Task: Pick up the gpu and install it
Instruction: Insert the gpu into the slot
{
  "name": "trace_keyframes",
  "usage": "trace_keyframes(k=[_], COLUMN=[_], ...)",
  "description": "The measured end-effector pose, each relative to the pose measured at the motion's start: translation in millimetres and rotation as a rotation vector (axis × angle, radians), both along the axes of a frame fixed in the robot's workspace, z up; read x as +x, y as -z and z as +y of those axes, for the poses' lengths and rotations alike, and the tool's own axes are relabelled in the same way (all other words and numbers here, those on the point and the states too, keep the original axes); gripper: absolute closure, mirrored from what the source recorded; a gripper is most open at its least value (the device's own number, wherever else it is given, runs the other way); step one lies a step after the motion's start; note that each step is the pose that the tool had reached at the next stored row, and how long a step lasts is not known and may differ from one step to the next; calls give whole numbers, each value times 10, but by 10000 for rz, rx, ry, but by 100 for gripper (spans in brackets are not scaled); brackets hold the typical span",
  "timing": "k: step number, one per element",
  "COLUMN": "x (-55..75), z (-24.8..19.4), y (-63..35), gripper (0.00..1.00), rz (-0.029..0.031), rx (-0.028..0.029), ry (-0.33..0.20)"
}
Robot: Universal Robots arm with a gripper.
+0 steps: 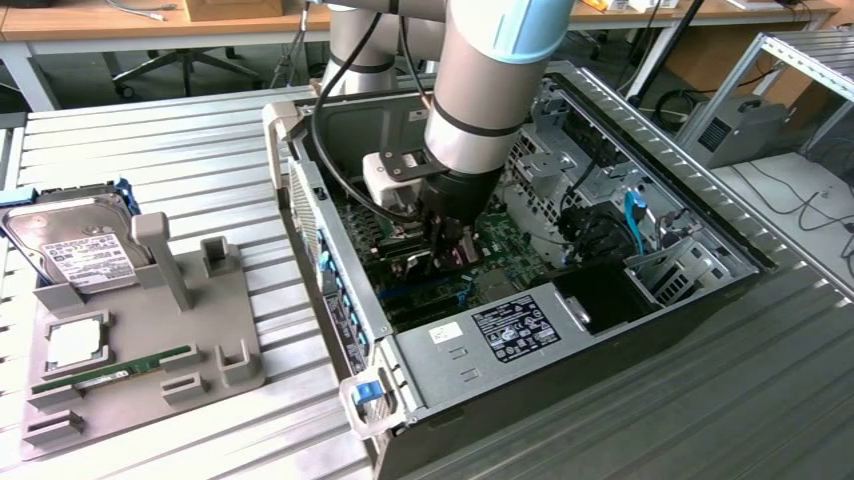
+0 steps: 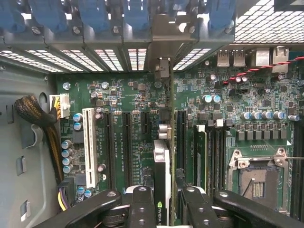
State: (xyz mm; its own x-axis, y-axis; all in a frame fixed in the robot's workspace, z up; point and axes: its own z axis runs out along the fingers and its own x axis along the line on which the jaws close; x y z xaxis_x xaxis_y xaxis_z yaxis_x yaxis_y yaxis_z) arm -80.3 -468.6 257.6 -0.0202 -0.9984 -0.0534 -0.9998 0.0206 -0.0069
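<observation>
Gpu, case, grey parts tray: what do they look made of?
Gpu: seen edge-on in the gripper, black-and-white casing, probably plastic; the silvery end bracket looks like metal. Case: dull grey sheet metal, with folded edges and punched vents. Parts tray: matte grey plastic, possibly printed.

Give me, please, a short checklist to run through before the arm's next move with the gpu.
1. gpu clamped between the pincer fingers: ok.
2. Pincer inside the open computer case, over the motherboard: ok.
3. Card running parallel to the long expansion slots: ok.
4. Card edge directly over one slot: cannot tell, the card hides what lies under it.
5. Card pressed home: cannot tell.
6. Braided cable apart from the card: ok.
</observation>
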Motion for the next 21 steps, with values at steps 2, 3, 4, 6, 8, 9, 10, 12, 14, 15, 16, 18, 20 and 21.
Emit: trace_keyframes(k=[2, 3, 4, 6, 8, 9, 10, 12, 14, 15, 16, 18, 20, 21], x=[0, 0, 0, 0, 0, 0, 0, 0, 0, 0, 0, -1, -1, -1], z=[1, 0, 0, 1, 0, 0, 0, 0, 0, 0, 0, 0, 0, 1], y=[8, 14, 15, 26, 39, 45, 47, 49, 50, 50, 50, 50, 50, 50], gripper=[73, 73, 73, 73, 73, 73, 73, 73, 73, 73, 73, 73, 73, 73], rz=[0, 0, 0, -2, 0, 1, 1, 1, -1, -1, -1, 0, 0, 0], rx=[-2, -3, -4, 2, -2, -4, -5, -4, -1, 0, -1, -1, -1, 0], ry=[0, -4, -11, -20, -28, -31, -32, -33, -33, -33, -33, 1, 85, 130])
